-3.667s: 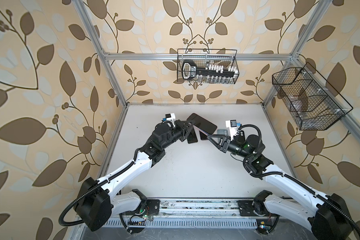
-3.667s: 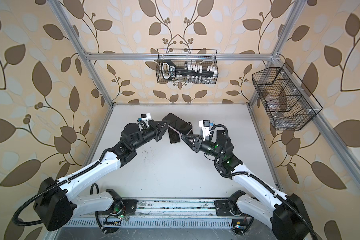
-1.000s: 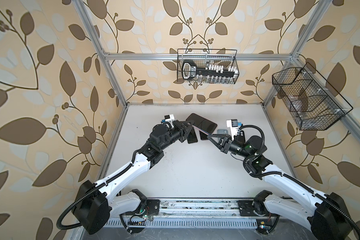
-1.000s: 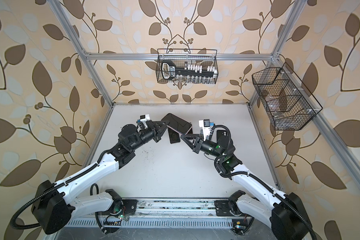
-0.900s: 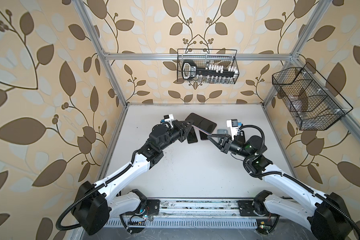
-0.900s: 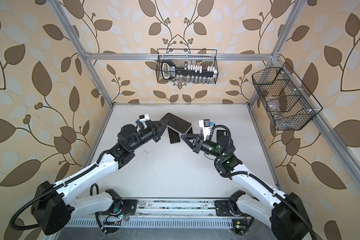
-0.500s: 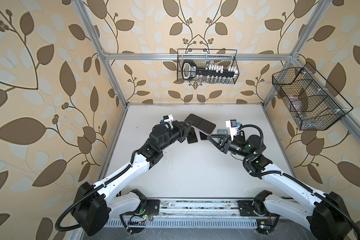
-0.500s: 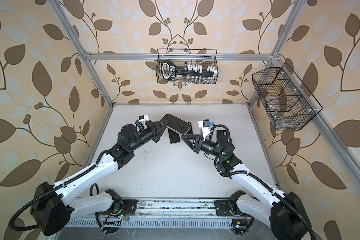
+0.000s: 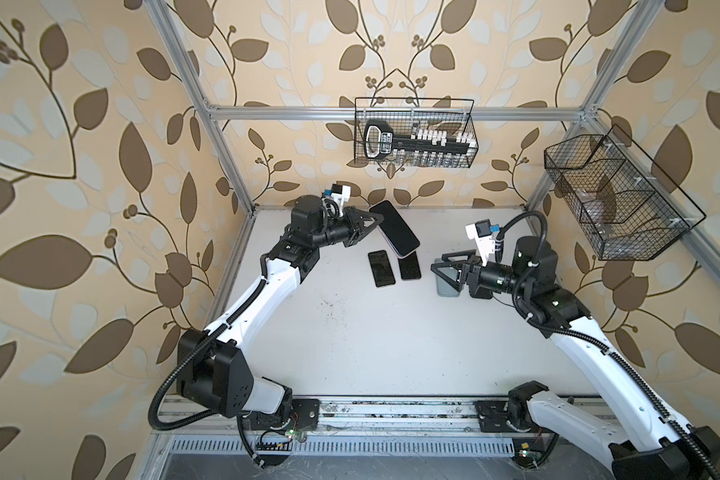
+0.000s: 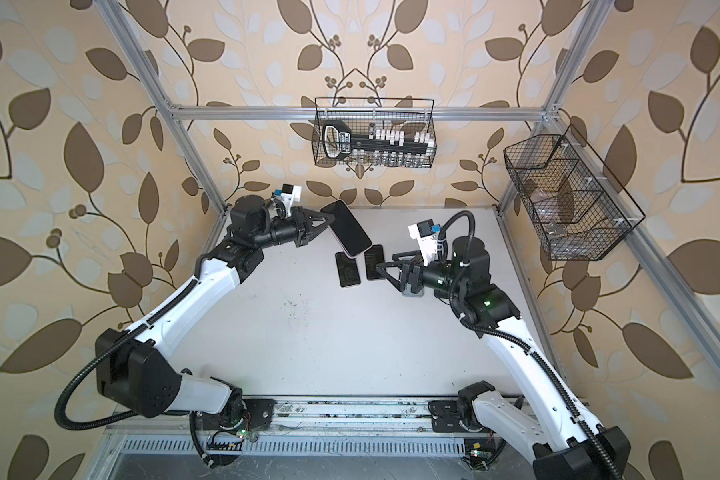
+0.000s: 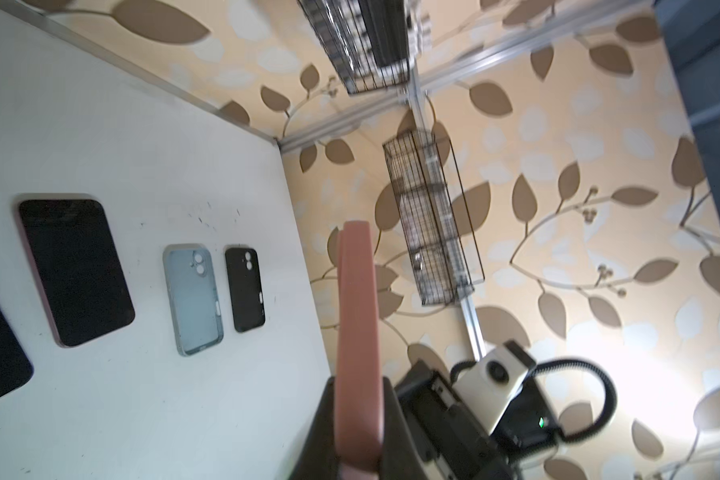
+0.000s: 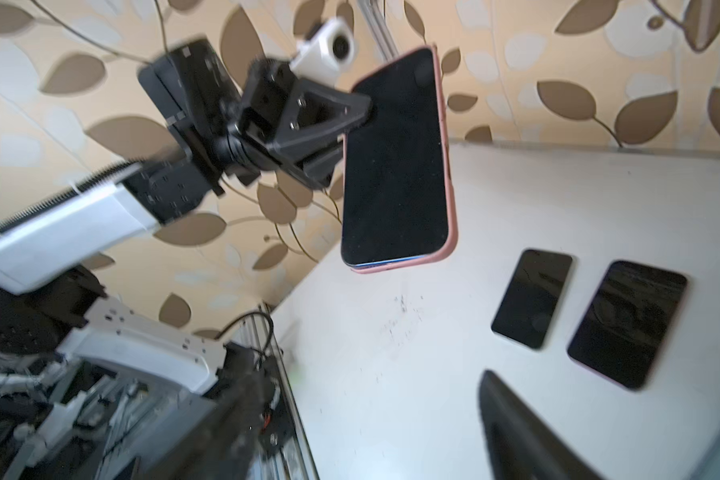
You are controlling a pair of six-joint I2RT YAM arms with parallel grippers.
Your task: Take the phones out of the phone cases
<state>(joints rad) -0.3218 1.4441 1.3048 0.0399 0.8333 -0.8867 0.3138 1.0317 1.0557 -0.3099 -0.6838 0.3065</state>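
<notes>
Above the rear of the worktop [image 9: 371,340], which object is shown lifted? (Pupil)

The phone [image 9: 393,228], seen in both top views [image 10: 346,230]. It hangs clear of the surface, tilted, screen uppermost, and sits in the pink case [image 11: 356,332]. (Tutor)

How is it gripped? (Pupil)

The left jaws, at the end of the left arm [image 9: 267,291], are pressed together on one long edge of the cased phone, near its far end. The left wrist view shows the pink edge pinched between the dark fingers [image 11: 323,428]. The right wrist view shows a thin blue strip [image 12: 387,262] between screen and case at the free end. (Tutor)

And the other arm? (Pupil)

The right arm [image 9: 591,353] reaches in from the right side. The right jaws are spread wide with nothing between them, well apart from the lifted phone. They sit high over a pale translucent case [image 9: 445,286] lying on the worktop, clear of it. (Tutor)

What else lies there? (Pupil)

A dark phone [image 9: 381,269] and a second dark phone [image 9: 409,268] lie flat, side by side, screens up, just below the lifted one. In the left wrist view a black case [image 11: 245,289] lies just beside the translucent case, both empty. A wire basket [image 9: 414,133] hangs on the back wall, and a side basket [image 9: 616,199] hangs on the right wall. (Tutor)
</notes>
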